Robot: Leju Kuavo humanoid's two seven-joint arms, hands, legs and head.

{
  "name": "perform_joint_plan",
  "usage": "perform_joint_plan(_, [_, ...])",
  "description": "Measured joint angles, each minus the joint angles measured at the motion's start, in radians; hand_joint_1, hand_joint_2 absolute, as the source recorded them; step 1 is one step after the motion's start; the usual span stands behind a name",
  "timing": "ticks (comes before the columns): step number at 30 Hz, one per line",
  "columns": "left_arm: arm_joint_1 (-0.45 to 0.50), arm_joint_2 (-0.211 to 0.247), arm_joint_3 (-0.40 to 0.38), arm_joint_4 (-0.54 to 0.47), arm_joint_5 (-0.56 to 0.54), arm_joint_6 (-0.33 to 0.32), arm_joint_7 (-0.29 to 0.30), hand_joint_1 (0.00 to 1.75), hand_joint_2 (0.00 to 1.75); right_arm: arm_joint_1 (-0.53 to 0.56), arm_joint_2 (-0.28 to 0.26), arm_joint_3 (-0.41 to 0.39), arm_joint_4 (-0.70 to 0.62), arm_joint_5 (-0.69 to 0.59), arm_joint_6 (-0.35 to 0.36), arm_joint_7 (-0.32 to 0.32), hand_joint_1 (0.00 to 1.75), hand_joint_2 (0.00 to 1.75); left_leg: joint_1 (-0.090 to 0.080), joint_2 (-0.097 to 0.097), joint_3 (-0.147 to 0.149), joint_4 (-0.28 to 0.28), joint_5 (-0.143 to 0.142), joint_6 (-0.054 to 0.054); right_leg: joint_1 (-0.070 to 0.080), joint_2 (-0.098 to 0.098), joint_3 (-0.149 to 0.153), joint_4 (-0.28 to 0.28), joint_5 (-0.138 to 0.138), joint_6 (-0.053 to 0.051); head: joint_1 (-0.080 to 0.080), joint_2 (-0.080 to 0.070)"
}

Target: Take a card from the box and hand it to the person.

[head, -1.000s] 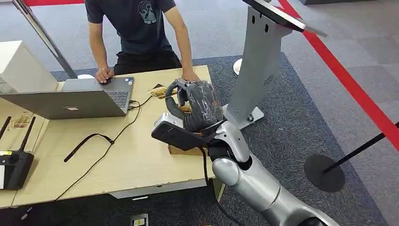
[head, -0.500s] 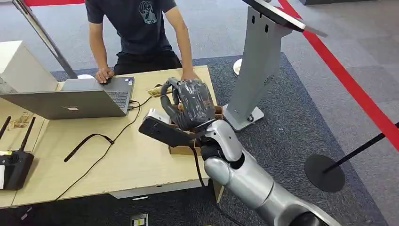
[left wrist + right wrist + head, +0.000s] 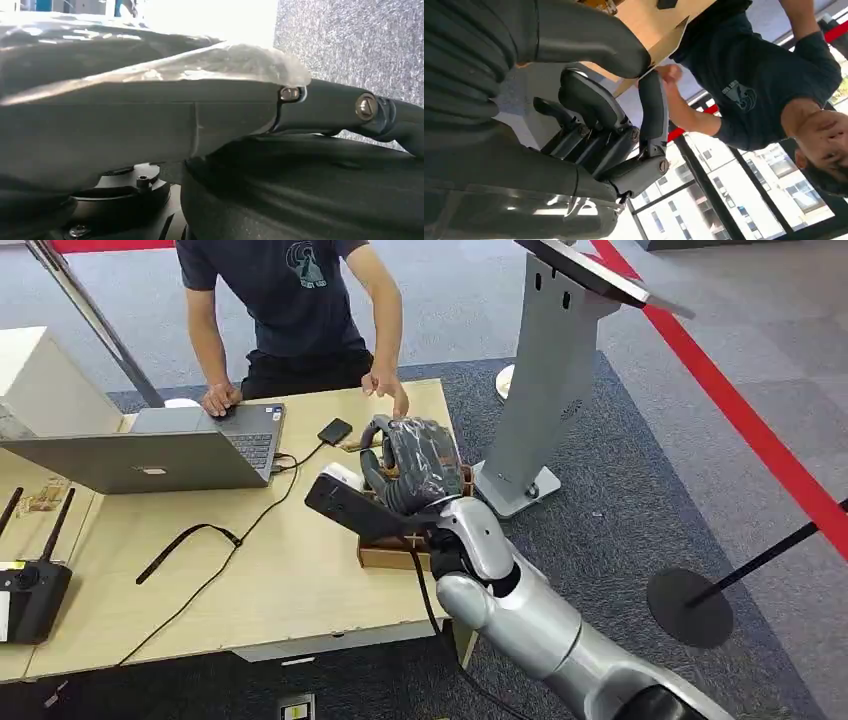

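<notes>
Hovering my right hand (image 3: 410, 462) above the cardboard box (image 3: 385, 556) at the table's (image 3: 300, 590) edge, I keep my fingers (image 3: 651, 115) curled with gaps between them and a card in them; I see it pinched between thumb and index finger, though the palm side is hidden. The card is probably from the box under my hand. Opposite, the person's hand (image 3: 385, 388) is raised off the tabletop, likely ready to receive

Silver jointed right arm (image 3: 520, 605) (glossy shell), dark grey ribbed right hand (image 3: 412, 462) — black fingers (image 3: 651, 117), small screws
</notes>
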Motion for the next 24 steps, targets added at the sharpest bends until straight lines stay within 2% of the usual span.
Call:
perform_joint_plan(14, [0.000, 0.003, 0.000, 0.001, 0.002, -0.009, 0.002, 0.00, 1.75, 0.000, -0.018, -0.001, 0.027, -0.004, 0.003, 0.016, 1.75, 1.75, 0.000, 0.000, 0.000, 0.000, 0.000, 0.000, 0.000, 0.000, 0.000, 0.000, 0.000, 0.000, 0.000, 0.000])
perform_joint_plan(17, [-0.001, 0.003, 0.000, 0.002, 0.002, -0.012, 0.003, 0.00, 1.75, 0.000, -0.020, -0.001, 0.026, -0.004, 0.005, 0.021, 1.64, 1.75, 0.000, 0.000, 0.000, 0.000, 0.000, 0.000, 0.000, 0.000, 0.000, 0.000, 0.000, 0.000, 0.000, 0.000])
perform_joint_plan(18, [-0.002, 0.003, 0.000, 0.003, 0.002, -0.012, 0.005, 0.00, 1.75, 0.000, -0.021, -0.001, 0.026, -0.004, 0.006, 0.022, 1.33, 1.75, 0.000, 0.000, 0.000, 0.000, 0.000, 0.000, 0.000, 0.000, 0.000, 0.000, 0.000, 0.000, 0.000, 0.000])
perform_joint_plan(19, [-0.002, 0.003, 0.000, 0.004, 0.002, -0.012, 0.005, 0.00, 1.75, 0.000, -0.022, -0.001, 0.026, -0.004, 0.006, 0.022, 0.26, 1.75, 0.000, 0.000, 0.000, 0.000, 0.000, 0.000, 0.000, 0.000, 0.000, 0.000, 0.000, 0.000, 0.000, 0.000])
perform_joint_plan(20, [-0.002, 0.003, 0.000, 0.004, 0.002, -0.013, 0.005, 0.00, 1.75, 0.001, -0.024, -0.001, 0.026, -0.004, 0.007, 0.023, 0.09, 1.75, 0.000, 0.000, 0.000, 0.000, 0.000, 0.000, 0.000, 0.000, 0.000, 0.000, 0.000, 0.000, 0.000, 0.000])
perform_joint_plan(21, [-0.002, 0.003, 0.000, 0.004, 0.002, -0.013, 0.005, 0.00, 1.75, 0.001, -0.024, -0.001, 0.026, -0.004, 0.008, 0.023, 0.00, 1.75, 0.000, 0.000, 0.000, 0.000, 0.000, 0.000, 0.000, 0.000, 0.000, 0.000, 0.000, 0.000, 0.000, 0.000])
perform_joint_plan(24, [-0.002, 0.003, 0.000, 0.005, 0.004, -0.012, 0.005, 0.00, 1.75, 0.001, -0.024, -0.001, 0.026, -0.006, 0.016, 0.025, 0.00, 1.75, 0.000, 0.000, 0.000, 0.000, 0.000, 0.000, 0.000, 0.000, 0.000, 0.000, 0.000, 0.000, 0.000, 0.000])
